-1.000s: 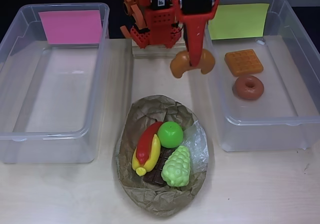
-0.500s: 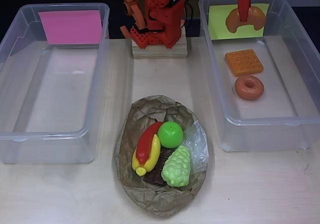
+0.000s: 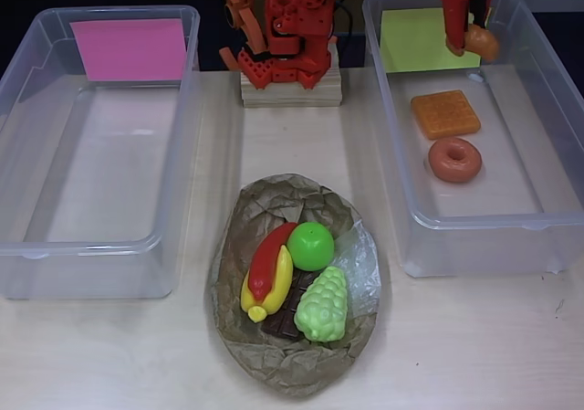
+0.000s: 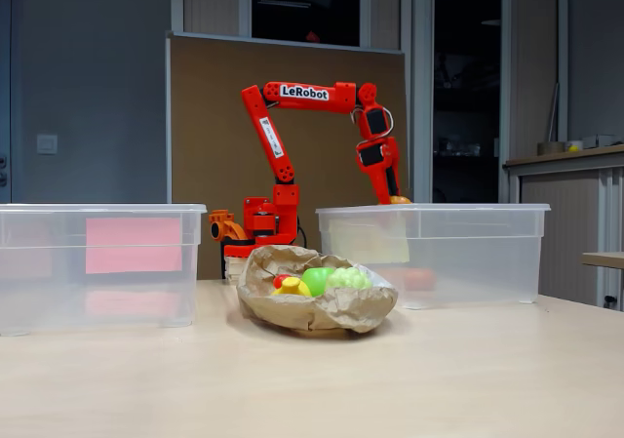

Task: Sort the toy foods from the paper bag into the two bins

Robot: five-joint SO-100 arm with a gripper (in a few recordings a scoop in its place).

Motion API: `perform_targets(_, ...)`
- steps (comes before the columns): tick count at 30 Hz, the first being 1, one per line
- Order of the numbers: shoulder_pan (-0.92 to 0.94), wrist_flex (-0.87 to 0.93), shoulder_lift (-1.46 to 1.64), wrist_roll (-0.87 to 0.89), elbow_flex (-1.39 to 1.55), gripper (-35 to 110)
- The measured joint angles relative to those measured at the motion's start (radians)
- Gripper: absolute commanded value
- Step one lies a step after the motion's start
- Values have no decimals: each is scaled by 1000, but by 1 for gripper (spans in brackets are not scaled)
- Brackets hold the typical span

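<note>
Overhead view, left to right: clear tub with pink label (image 3: 130,48); crumpled brown paper bag (image 3: 294,282) holding the red chili (image 3: 270,253), yellow banana (image 3: 272,288), green apple (image 3: 311,246), bumpy green grapes (image 3: 323,304) and dark chocolate bar (image 3: 285,317); tub with yellow-green label (image 3: 415,41) containing the ridged waffle (image 3: 444,113) and ring donut (image 3: 454,159). The gripper (image 3: 464,32) clasps the orange croissant (image 3: 480,41) above this tub's far end. The fixed view shows the arm (image 4: 322,95) reaching over the tub rim.

I see two bins (image 3: 55,246) of clear, smooth plastic, faintly glossy at the rims. The paper bag (image 3: 274,360) is matt, crumpled brown paper with a shiny film window (image 3: 365,264). The toy foods (image 3: 310,246) look like glossy moulded plastic. The table (image 3: 109,355) is pale matt wood-grain.
</note>
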Motion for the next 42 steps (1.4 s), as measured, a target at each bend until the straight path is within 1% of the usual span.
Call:
perform_targets(2,-38,-91,-31,87,41,11)
perform_targets(3,-48,-104,-48,120,51,12)
perform_targets(6,-69,-196,-101,178,87,13)
perform_targets(8,-71,-247,-130,189,117,14)
perform_targets(13,-66,-456,-189,193,202,17)
perform_targets(16,-63,-551,-222,192,224,20)
perform_targets(19,-54,-589,-245,178,229,23)
perform_targets(27,-32,-591,-247,106,233,29)
perform_targets(31,-26,-577,-247,61,233,30)
perform_targets(34,6,-495,-247,-23,181,29)
perform_targets(37,55,-327,-247,-183,71,29)
perform_targets(42,183,52,-253,-495,-230,29)
